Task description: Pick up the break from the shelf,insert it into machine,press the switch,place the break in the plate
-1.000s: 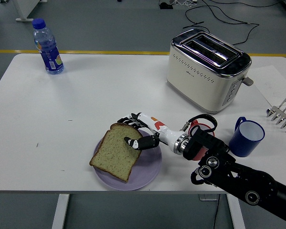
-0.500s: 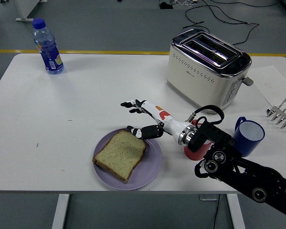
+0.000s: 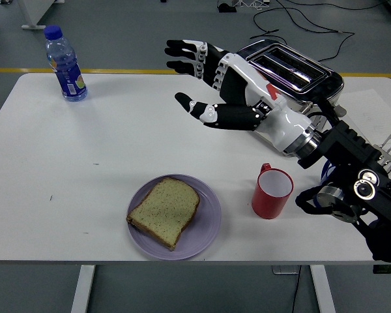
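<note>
Hovering right hand (image 3: 231, 88), fingers (image 3: 182, 55) spread, above table (image 3: 104, 150)

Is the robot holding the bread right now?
No, the bread lies on the purple plate, and the right hand is raised, fingers spread and empty.

White right hand (image 3: 231, 85), black-tipped fingers (image 3: 182, 47), red marking (perhaps a sticker), black arm (image 3: 358, 189).

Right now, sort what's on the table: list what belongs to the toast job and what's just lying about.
Part of the job:
- slice of bread, lying on the purple plate
- toaster
- bread rack at the right edge
- right hand, open, raised above the table

Lying about:
- water bottle
- red cup
- blue mug, mostly hidden by the arm
</note>
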Robot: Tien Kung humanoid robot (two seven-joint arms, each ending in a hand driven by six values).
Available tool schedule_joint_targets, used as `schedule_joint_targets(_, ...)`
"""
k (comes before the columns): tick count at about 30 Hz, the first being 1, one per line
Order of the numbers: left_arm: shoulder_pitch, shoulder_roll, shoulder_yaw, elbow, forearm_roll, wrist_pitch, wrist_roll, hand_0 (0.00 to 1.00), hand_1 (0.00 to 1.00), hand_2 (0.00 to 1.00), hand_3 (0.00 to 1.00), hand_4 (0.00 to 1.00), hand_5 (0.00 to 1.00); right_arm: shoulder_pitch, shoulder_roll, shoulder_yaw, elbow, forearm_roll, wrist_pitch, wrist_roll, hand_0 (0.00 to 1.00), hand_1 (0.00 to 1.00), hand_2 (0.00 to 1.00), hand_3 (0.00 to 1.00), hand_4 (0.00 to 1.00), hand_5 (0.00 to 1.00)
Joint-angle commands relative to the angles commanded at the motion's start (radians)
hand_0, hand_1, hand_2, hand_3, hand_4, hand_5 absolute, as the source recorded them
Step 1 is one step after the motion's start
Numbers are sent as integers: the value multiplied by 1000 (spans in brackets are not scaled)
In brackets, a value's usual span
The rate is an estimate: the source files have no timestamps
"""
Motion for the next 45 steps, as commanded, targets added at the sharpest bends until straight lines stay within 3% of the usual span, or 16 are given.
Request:
schedule_joint_targets(1, 0, 0, -1, 0, 1, 0, 0, 656, 592, 591, 599, 327, 941, -5, -10, 32, 8, 52, 4, 17, 788, 725, 743, 727, 593, 124)
schedule_joint_targets(2, 0, 0, -1, 0, 1, 0, 0, 656, 592, 591, 599, 327, 940, -7, -14, 51, 10, 85, 6, 24, 775, 722, 732, 712, 550, 216)
schedule_joint_targets(6, 1, 0, -3, 0, 4, -1, 1, 656, 592, 591, 599, 327, 940, -27, -34, 161, -3, 253, -11, 82, 775, 722, 732, 712, 550, 216)
schedule_joint_targets(12, 3, 0, -12, 0, 14, -2, 2, 656, 592, 591, 599, 328, 942, -63, -60, 292, -77, 504, -45, 142, 783, 725, 741, 715, 544, 230)
schedule_joint_targets(19, 5, -1, -20, 0, 27, -2, 3, 656, 592, 590, 599, 326, 940, -116, -89, 405, -189, 673, -105, 110, 809, 741, 760, 726, 536, 247)
schedule_joint_targets(25, 10, -3, -33, 0, 43, -3, 5, 656, 592, 591, 598, 327, 942, -175, -109, 496, -322, 684, -127, 87, 823, 751, 767, 731, 524, 269)
schedule_joint_targets(32, 17, -4, -46, 0, 62, -6, 7, 656, 592, 592, 599, 327, 941, -223, -121, 566, -433, 660, -144, 58, 817, 749, 761, 712, 508, 281)
schedule_joint_targets(45, 27, -7, -58, 0, 82, -8, 8, 655, 593, 591, 599, 328, 943, -309, -136, 643, -542, 632, -108, 16, 800, 737, 746, 708, 498, 287)
